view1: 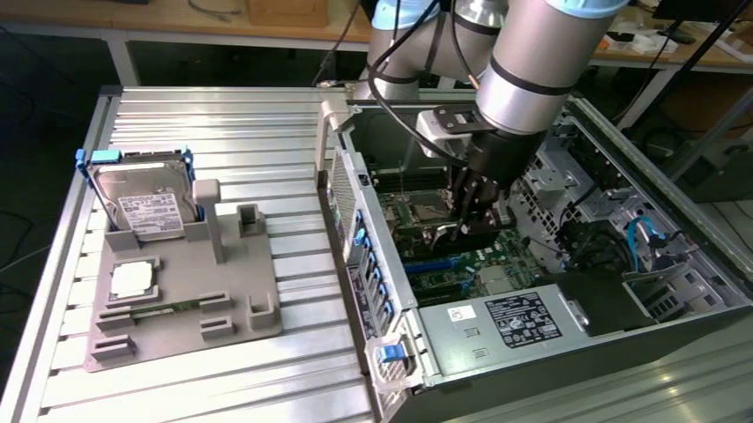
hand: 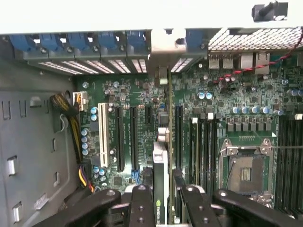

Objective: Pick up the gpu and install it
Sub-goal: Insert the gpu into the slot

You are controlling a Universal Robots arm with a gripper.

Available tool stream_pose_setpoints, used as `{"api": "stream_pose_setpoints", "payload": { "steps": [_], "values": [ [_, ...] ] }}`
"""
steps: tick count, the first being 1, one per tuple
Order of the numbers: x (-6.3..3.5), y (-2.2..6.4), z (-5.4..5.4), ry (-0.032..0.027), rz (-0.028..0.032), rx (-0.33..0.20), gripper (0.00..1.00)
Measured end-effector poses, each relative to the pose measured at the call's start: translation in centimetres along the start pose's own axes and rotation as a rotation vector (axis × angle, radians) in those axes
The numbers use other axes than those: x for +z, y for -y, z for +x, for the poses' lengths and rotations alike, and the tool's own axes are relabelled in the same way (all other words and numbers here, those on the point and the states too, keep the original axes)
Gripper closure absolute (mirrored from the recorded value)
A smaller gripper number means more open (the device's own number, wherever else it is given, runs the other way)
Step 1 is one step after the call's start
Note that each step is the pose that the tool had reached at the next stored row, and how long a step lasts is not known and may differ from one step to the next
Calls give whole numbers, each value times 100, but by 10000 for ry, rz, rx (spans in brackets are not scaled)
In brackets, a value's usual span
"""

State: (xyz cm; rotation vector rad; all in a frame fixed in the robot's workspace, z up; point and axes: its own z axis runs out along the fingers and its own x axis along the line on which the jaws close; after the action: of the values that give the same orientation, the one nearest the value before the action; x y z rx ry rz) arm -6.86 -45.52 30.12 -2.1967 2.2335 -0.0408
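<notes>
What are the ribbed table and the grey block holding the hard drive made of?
Table: likely bare aluminium, silvery with a soft sheen along its ribs. Grey block: probably plastic, matte uniform grey with moulded slots; painted metal is possible.

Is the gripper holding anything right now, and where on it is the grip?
Yes. The gripper holds the gpu, clamped across its two flat faces near the edge farthest from the motherboard.

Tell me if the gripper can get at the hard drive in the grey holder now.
Probably not: the gripper is down inside the computer case, closed on the gpu, and the case's wall stands between it and the hard drive.
</notes>
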Motion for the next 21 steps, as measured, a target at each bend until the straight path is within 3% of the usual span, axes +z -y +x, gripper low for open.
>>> {"api": "stream_pose_setpoints", "payload": {
  "steps": [8, 10, 16, 21],
  "values": [
    [22, 9, 42, -1, -13, -1, 73],
    [34, 14, 65, 0, -45, 7, 73],
    [74, 35, 99, -5, -222, 67, 73],
    [88, 36, 100, -2, -229, 80, 73]
  ]
}}
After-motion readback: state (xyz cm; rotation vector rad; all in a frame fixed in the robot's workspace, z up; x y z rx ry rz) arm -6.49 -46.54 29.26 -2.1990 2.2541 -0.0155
